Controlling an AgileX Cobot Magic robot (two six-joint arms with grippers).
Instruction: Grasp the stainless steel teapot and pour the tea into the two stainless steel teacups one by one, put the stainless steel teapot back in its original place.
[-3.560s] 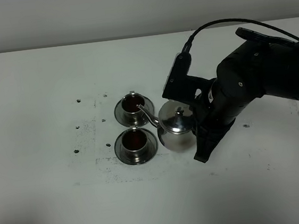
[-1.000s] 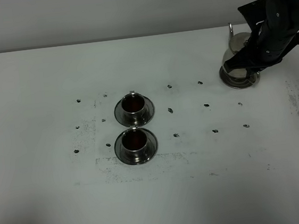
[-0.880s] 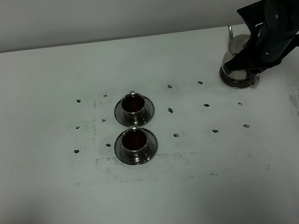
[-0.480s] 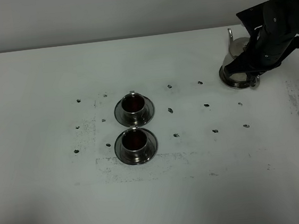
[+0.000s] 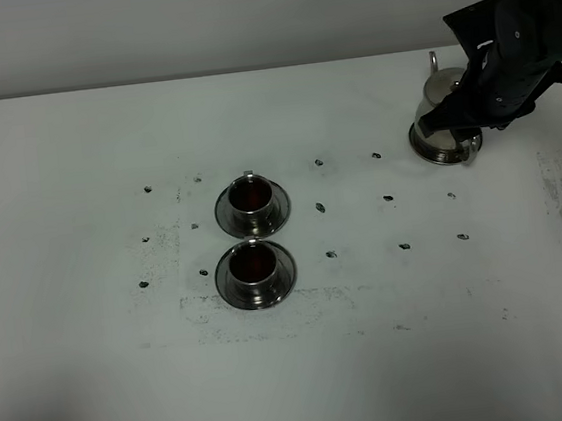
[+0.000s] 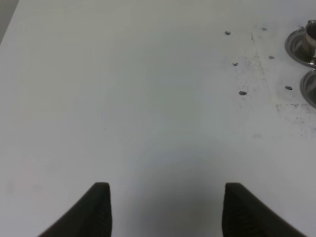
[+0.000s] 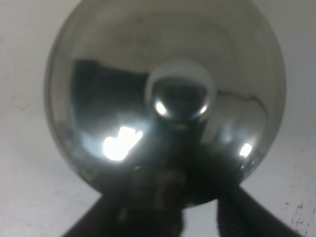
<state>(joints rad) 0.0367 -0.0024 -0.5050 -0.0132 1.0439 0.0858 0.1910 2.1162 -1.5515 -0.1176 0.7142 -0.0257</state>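
The stainless steel teapot (image 5: 439,125) stands upright at the back right of the table, half hidden by my right arm. A steel rim under its base looks like the coaster disc (image 5: 435,158), its original place. In the right wrist view the teapot (image 7: 163,84) fills the frame. My right gripper (image 7: 168,222) is open there, one finger on each side of the dark handle. The two stainless steel teacups (image 5: 251,200) (image 5: 254,267) sit on saucers left of centre, both holding dark tea. My left gripper (image 6: 165,210) is open over bare table, far from the saucers (image 6: 302,45).
The white table (image 5: 97,371) carries small dark marks around the cups. Its back edge runs just behind the teapot. My right arm (image 5: 519,40) hangs over the back right corner.
The teapot has gone from beside the cups to the back right and now rests there. In the last second it settled slightly left and my right gripper's jaws came apart.
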